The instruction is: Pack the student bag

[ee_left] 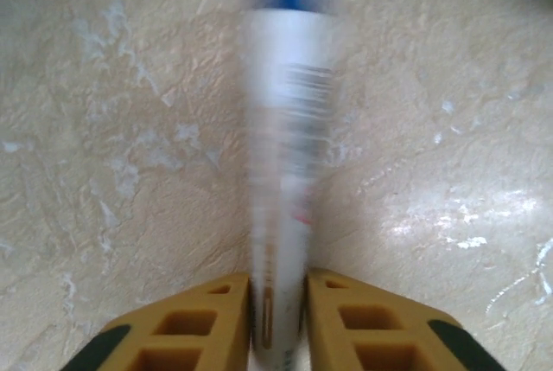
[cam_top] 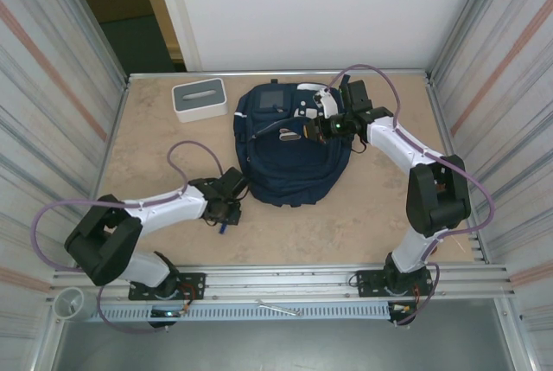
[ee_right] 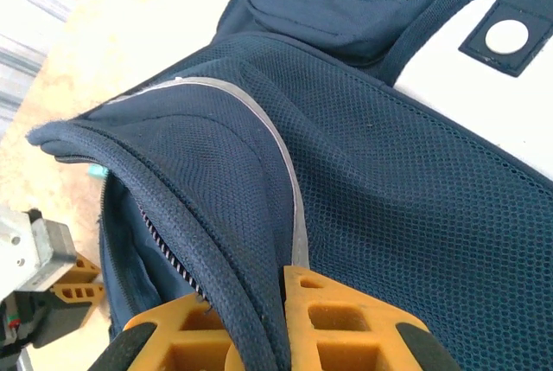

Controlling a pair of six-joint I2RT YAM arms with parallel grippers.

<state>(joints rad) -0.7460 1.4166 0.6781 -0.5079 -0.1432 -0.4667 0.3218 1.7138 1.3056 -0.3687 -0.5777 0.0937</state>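
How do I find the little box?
Find the big navy-blue fabric backpack in the middle of the beige table. Left of it, near the far edge, sits a small grey-and-white rectangular box, not touching it. It's the only thing with a slot on top.

You're working over a pale, marbled beige tabletop (cam_top: 371, 207). The student bag (cam_top: 289, 159) lies flat on it toward the far middle. A small grey-and-white box (cam_top: 200, 99) sits near the bag's left, by the far edge.
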